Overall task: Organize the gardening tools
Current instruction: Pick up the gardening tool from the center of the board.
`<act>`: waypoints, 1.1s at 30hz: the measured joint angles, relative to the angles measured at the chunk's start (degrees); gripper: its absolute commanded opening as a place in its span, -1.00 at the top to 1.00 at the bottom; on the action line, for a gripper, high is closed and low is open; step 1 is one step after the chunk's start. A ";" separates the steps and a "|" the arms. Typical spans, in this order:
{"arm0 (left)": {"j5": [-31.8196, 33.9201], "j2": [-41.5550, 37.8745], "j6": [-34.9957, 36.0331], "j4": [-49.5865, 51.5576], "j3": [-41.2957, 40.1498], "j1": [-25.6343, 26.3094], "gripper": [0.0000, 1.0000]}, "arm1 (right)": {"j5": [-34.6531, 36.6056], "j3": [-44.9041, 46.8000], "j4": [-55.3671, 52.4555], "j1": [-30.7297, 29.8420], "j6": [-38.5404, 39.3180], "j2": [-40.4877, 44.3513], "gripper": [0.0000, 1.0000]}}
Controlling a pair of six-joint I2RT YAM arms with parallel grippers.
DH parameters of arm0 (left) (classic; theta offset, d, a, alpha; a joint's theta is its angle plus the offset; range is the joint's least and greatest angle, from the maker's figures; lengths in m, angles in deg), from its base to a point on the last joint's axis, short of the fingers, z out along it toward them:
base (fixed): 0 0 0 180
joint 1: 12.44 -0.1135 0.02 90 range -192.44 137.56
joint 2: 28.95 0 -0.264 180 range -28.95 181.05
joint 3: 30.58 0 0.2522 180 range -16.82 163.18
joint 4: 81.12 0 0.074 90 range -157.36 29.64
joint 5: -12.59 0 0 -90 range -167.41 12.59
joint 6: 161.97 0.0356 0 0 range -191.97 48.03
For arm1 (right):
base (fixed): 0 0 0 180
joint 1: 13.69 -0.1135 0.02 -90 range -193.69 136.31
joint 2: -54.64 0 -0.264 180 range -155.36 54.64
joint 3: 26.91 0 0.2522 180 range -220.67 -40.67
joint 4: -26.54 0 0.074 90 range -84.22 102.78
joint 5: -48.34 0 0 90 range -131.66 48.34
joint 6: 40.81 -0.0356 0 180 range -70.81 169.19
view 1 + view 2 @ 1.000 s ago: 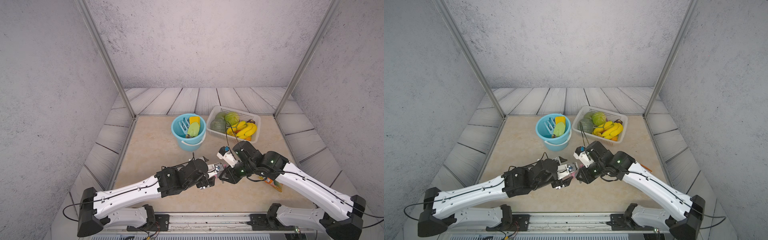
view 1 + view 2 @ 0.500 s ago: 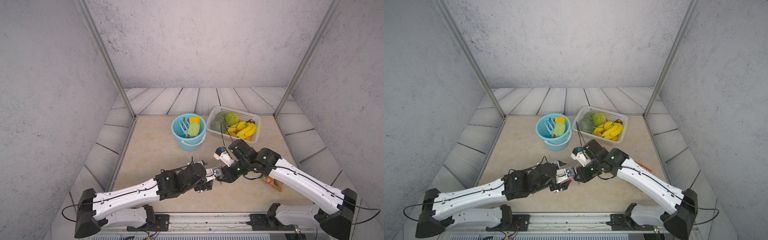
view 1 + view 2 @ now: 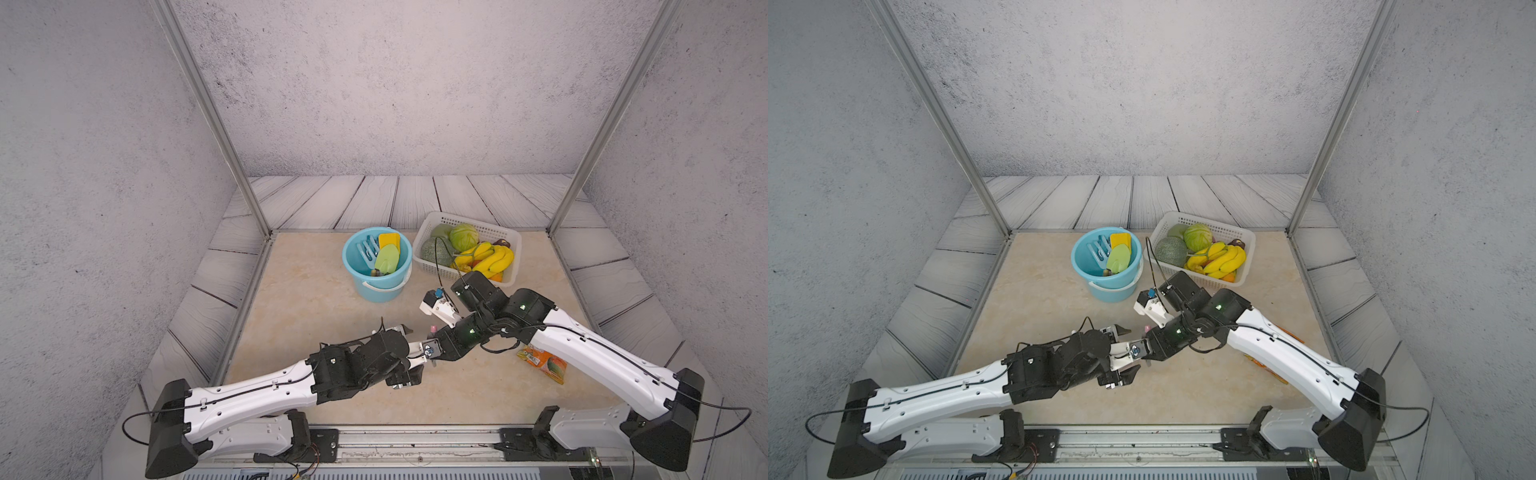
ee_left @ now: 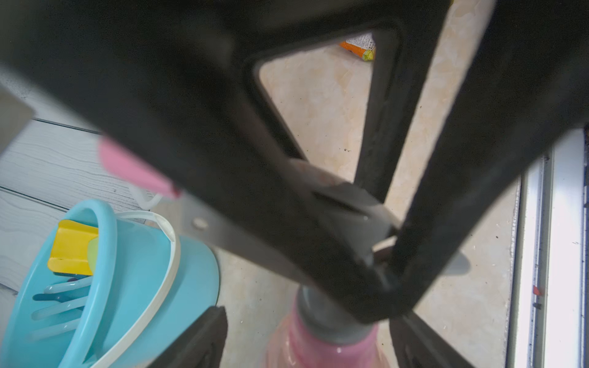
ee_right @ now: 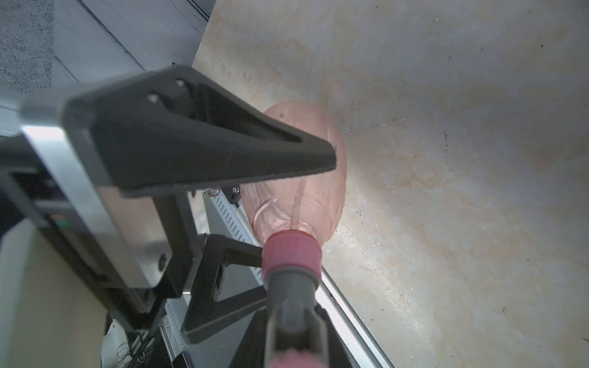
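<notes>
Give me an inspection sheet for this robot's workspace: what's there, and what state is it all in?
Surface: beige stone-look tabletop, a few dark specks.
Job's things: pink spray bottle held between the grippers; blue rake, yellow tool and green trowel stand in the light-blue bucket.
Clutter: white basket of fruit and vegetables beside the bucket; orange packet lying flat.
Grippers: right gripper shut on the bottle's grey spray head; left gripper open, fingers either side of the bottle's body.
Cables: black cable arcs up from the right wrist; others loop at the arm bases.
Surroundings: grey walls, plank flooring, metal posts.
</notes>
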 measured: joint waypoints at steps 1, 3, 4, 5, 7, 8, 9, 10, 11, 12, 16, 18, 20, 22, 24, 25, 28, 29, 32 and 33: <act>-0.02 0.07 0.15 -0.20 0.00 0.00 -0.60 | 0.00 0.00 -0.17 0.04 0.07 -0.02 1.00; -0.20 0.31 0.35 -0.42 0.00 0.00 -0.54 | -0.02 0.00 -0.31 0.11 0.11 -0.02 1.00; -0.33 0.57 0.37 -0.59 0.00 0.00 -0.50 | 0.00 0.00 -0.42 0.17 0.13 -0.02 1.00; -0.48 0.79 0.31 -0.76 0.02 0.00 -0.45 | 0.02 0.00 -0.59 0.28 0.13 -0.02 1.00; -0.76 1.38 0.17 -1.20 0.04 0.04 -0.28 | 0.09 0.00 -1.05 0.57 0.13 -0.02 1.00; -1.05 1.68 0.11 -1.36 0.11 0.07 -0.20 | 0.13 0.00 -1.25 0.72 0.13 -0.02 1.00; -1.27 1.97 0.04 -1.49 0.15 0.17 -0.16 | 0.24 0.00 -1.31 0.90 0.15 -0.02 1.00; -1.62 2.21 -0.07 -1.68 0.17 0.26 -0.10 | 0.33 0.02 -1.38 0.98 0.11 -0.02 1.00; -1.84 2.36 -0.28 -1.90 0.20 0.33 -0.05 | 0.39 0.02 -1.44 1.03 0.11 -0.02 1.00; -2.12 2.51 -0.35 -2.14 0.28 0.37 -0.01 | 0.48 0.07 -1.46 1.09 0.09 -0.02 1.00; -3.02 2.99 -1.33 -2.73 0.48 0.37 0.24 | 0.39 0.33 -1.40 1.27 0.13 -0.02 1.00; -3.19 3.13 -1.79 -2.95 0.57 0.39 0.44 | -0.09 0.35 -1.27 1.49 -0.04 0.00 1.00; -3.17 3.48 -2.10 -2.75 0.66 0.37 0.60 | 0.04 0.48 -1.53 1.57 -0.24 0.00 1.00; -3.10 3.93 -2.58 -2.73 0.68 0.37 0.69 | 0.11 0.74 -1.90 1.75 -0.37 0.00 1.00; -3.06 4.35 -3.04 -2.71 0.70 0.37 0.90 | 0.20 0.96 -2.29 1.90 -0.52 0.00 1.00; -2.95 4.50 -3.39 -2.69 0.76 0.37 0.95 | 0.28 1.01 -2.38 1.99 -0.57 0.00 1.00; -2.12 4.79 -4.92 -2.82 0.87 0.44 1.00 | 0.55 1.01 -2.25 2.29 -0.55 0.00 0.65; -1.68 4.87 -5.46 -2.91 0.87 0.48 1.00 | 0.66 1.01 -2.08 2.40 -0.52 0.00 0.50; 0.33 5.20 -7.65 -3.65 0.90 0.52 1.00 | 1.97 1.03 -1.79 3.26 -0.76 0.00 0.22; 1.16 5.29 -8.50 -4.00 0.90 0.52 1.00 | 2.43 1.05 -1.51 3.80 -0.72 0.00 0.17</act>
